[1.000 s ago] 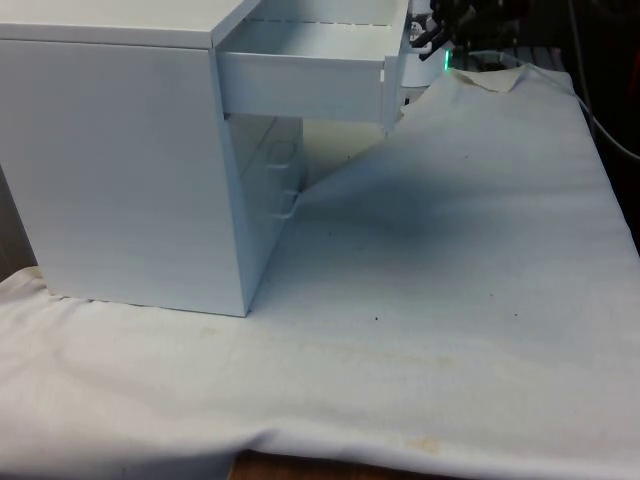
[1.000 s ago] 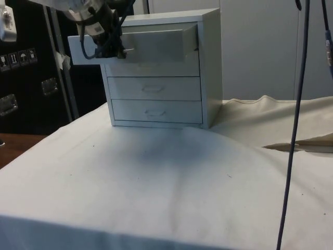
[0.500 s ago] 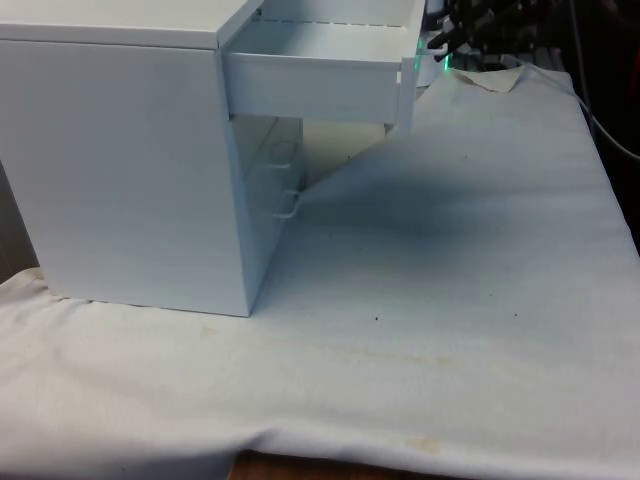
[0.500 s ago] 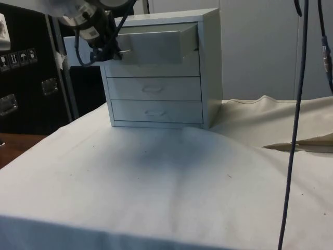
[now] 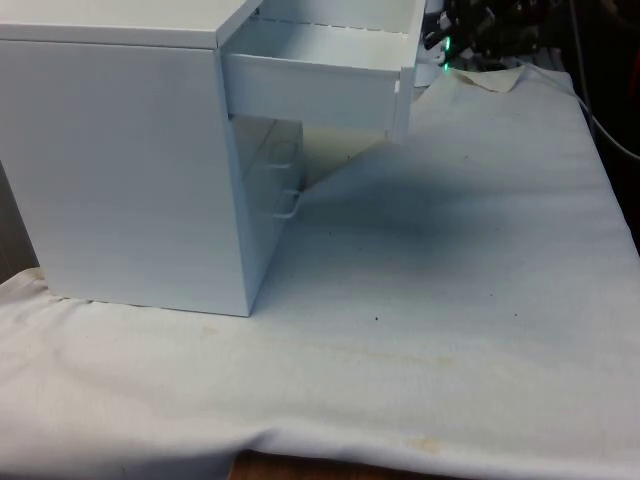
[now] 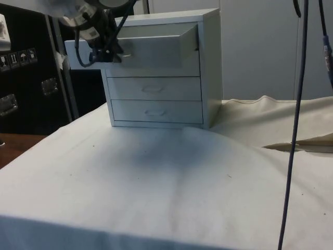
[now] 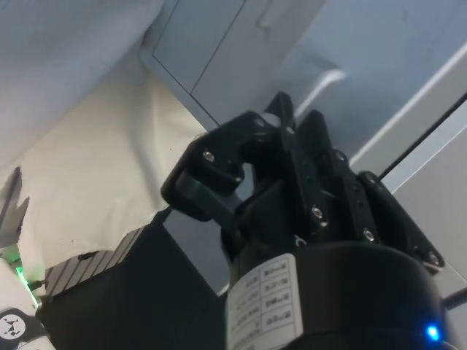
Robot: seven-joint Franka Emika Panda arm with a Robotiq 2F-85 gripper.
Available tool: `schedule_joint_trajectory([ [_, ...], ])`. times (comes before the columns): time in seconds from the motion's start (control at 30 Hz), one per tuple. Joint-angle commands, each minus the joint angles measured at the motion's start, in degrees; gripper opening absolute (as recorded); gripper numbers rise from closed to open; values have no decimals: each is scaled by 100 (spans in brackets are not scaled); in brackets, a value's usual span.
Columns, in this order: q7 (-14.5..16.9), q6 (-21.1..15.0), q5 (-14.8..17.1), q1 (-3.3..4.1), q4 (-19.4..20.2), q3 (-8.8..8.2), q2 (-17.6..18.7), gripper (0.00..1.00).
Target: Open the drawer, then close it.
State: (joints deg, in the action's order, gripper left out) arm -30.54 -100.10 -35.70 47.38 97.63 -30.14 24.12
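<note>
White top drawer (image 5: 305, 88) stood well out of the chest (image 5: 125, 160); your gripper (image 6: 106, 50), fingers seemingly pinching its handle (image 7: 319, 82), had been pulling it out, away from the chest.

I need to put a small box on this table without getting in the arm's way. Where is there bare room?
The white cloth lies bare from the white chest of drawers to the near edge and the front view's right. It is crowded under the pulled-out top drawer, where the black gripper sits at the handle.
</note>
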Motion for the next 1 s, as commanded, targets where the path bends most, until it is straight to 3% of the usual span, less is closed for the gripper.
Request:
schedule_joint_trajectory([
  [0.0,6,0,0,0,0,0,-6,19],
  [0.07,6,0,0,0,0,0,-6,29],
  [0.1,6,0,0,0,0,6,-6,39],
  [0.33,-6,0,0,0,0,6,0,77],
  [0.37,6,0,0,-6,0,6,-6,77],
  [0.4,6,0,0,-6,0,6,-6,87],
  [0.47,-17,34,6,17,-23,23,17,97],
  [0.6,-86,86,17,46,-69,86,57,100],
  [0.63,-57,6,0,17,-17,74,6,100],
  [0.67,-109,103,17,46,-86,115,69,100],
  [0.97,-298,246,46,34,-264,327,206,100],
])
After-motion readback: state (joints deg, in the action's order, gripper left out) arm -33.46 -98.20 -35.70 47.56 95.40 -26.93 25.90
